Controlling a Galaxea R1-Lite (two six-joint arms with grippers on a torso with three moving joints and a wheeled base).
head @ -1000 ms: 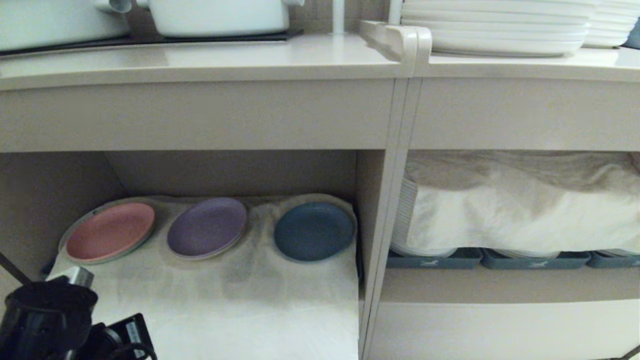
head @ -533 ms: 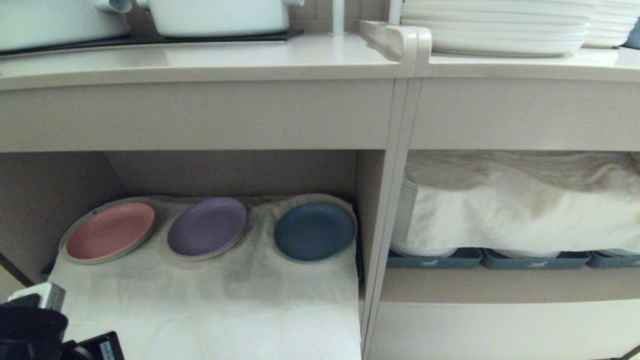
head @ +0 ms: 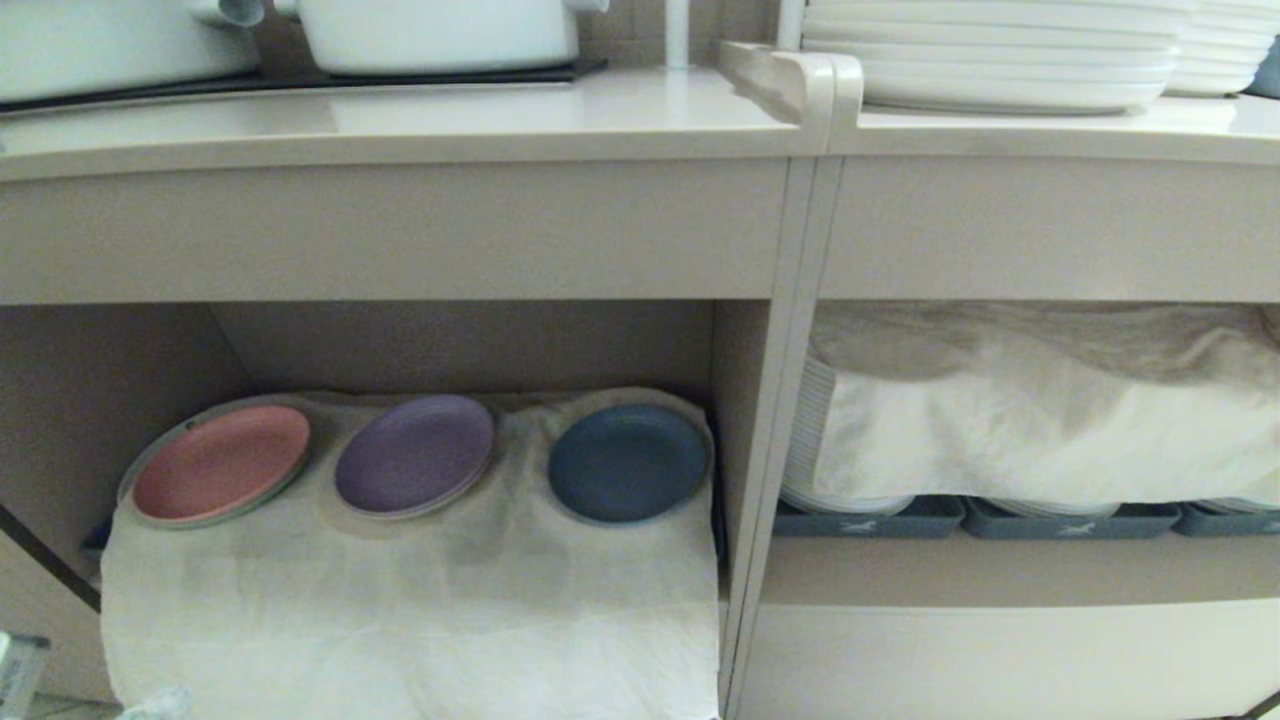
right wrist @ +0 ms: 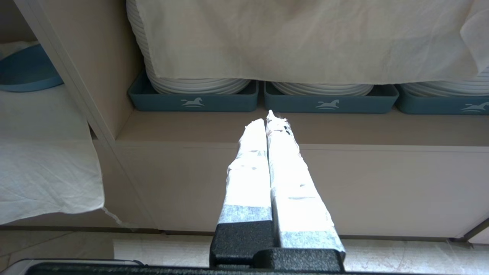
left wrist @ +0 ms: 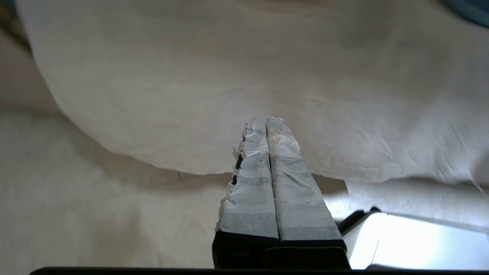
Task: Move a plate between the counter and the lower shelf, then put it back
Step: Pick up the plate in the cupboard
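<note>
Head view: the plate (head: pixel 628 462) lies flat on the white cloth (head: pixel 420 590) inside the lower shelf (head: pixel 460 345), rightmost of three, with the purple plate (head: pixel 415 455) just beside it and the pink plate (head: pixel 220 465) further left. The counter (head: pixel 400 115) above carries white pots on a black hob panel (head: pixel 300 78); no small plate stands on it. Only bits of the left gripper show at the lower left edge of this view. Left wrist view: the left gripper (left wrist: pixel 266 119) has its taped fingers (left wrist: pixel 250 183) pressed together on nothing and points at the hanging front of the cloth; a blue sliver at the frame's corner is probably the plate's rim (left wrist: pixel 470 11), though too little shows to be certain. Right wrist view: the right gripper (right wrist: pixel 267 118) is likewise closed and empty, parked low before the neighbouring compartment with its dark blue-grey trays (right wrist: pixel 193 101) of stacked white plates (right wrist: pixel 191 84); the plate's edge shows beyond the divider. Assessment: the plate appears light, rigid and matte, so likely not slippery, but breakable if dropped. The low raised rim at the near edge is the sensible hold, one finger above and one beneath; the soft cloth underneath may give or snag.
</note>
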